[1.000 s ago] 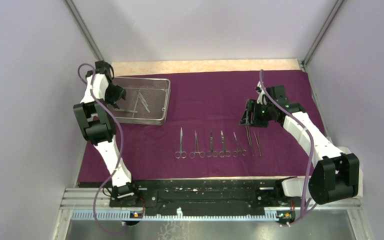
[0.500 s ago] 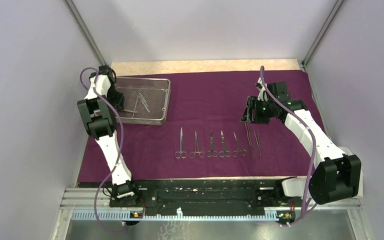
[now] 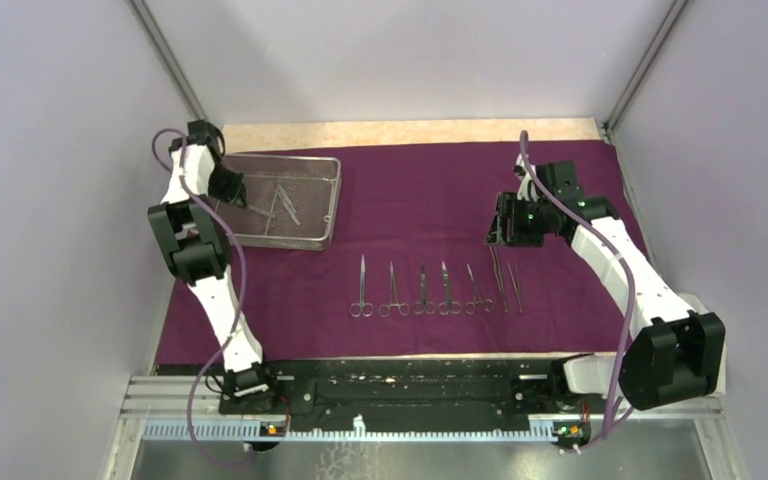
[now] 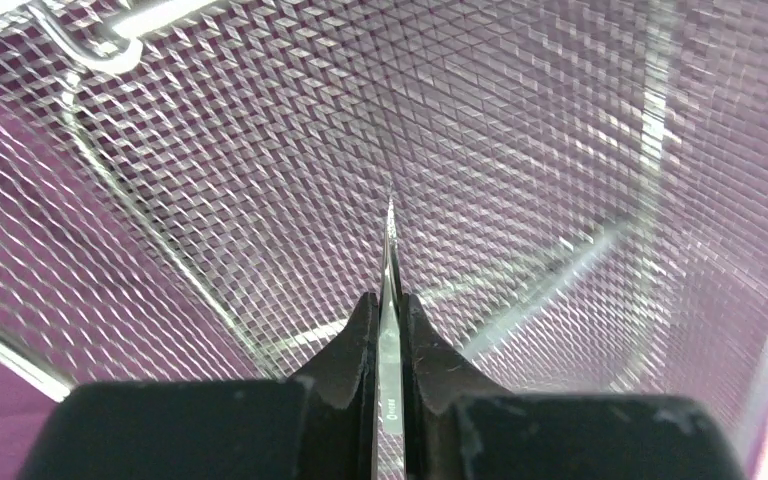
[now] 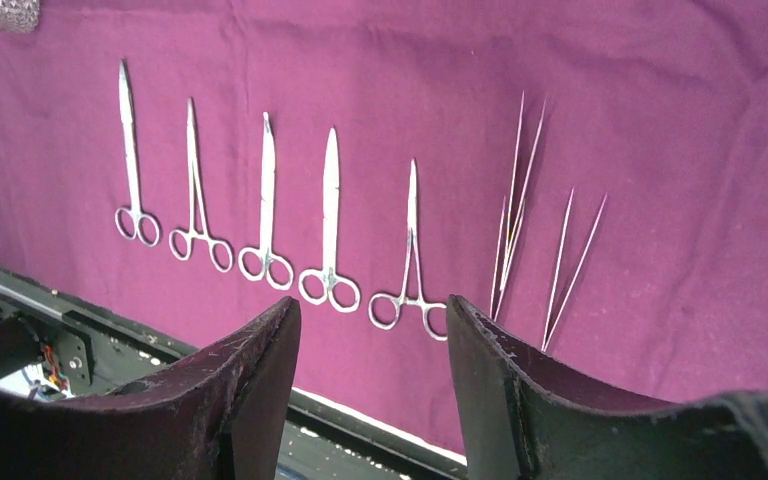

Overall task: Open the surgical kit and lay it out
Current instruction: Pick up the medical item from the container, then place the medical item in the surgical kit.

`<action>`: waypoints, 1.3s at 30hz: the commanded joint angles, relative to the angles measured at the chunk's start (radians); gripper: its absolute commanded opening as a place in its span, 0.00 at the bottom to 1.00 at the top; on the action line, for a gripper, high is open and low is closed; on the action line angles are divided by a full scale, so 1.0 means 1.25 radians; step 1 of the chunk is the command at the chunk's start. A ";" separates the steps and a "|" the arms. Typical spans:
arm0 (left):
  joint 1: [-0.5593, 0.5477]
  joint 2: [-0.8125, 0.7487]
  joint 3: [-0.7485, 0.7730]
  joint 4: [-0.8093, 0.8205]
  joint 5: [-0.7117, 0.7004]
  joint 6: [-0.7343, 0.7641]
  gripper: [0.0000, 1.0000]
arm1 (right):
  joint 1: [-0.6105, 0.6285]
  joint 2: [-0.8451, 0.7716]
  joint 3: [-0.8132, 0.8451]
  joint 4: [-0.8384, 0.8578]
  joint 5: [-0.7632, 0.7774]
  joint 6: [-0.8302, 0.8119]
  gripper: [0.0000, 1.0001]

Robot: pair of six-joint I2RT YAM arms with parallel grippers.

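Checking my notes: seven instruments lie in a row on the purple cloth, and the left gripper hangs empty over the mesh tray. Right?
Not empty: the left wrist view shows the left gripper shut on a slim steel instrument over the mesh tray. The seven instruments on the purple cloth are right.

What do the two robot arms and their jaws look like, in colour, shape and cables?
Both the left arm and the right arm have white tube-like links with bulky black joints. A purple cable runs loosely along each one. A small green light glows near the right wrist. The jaws are black and taper to narrow tips.
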 commanded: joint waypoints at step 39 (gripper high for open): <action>-0.657 -0.372 -0.412 2.240 0.879 -0.685 0.00 | 0.165 -0.055 -0.061 1.457 -0.641 0.895 0.63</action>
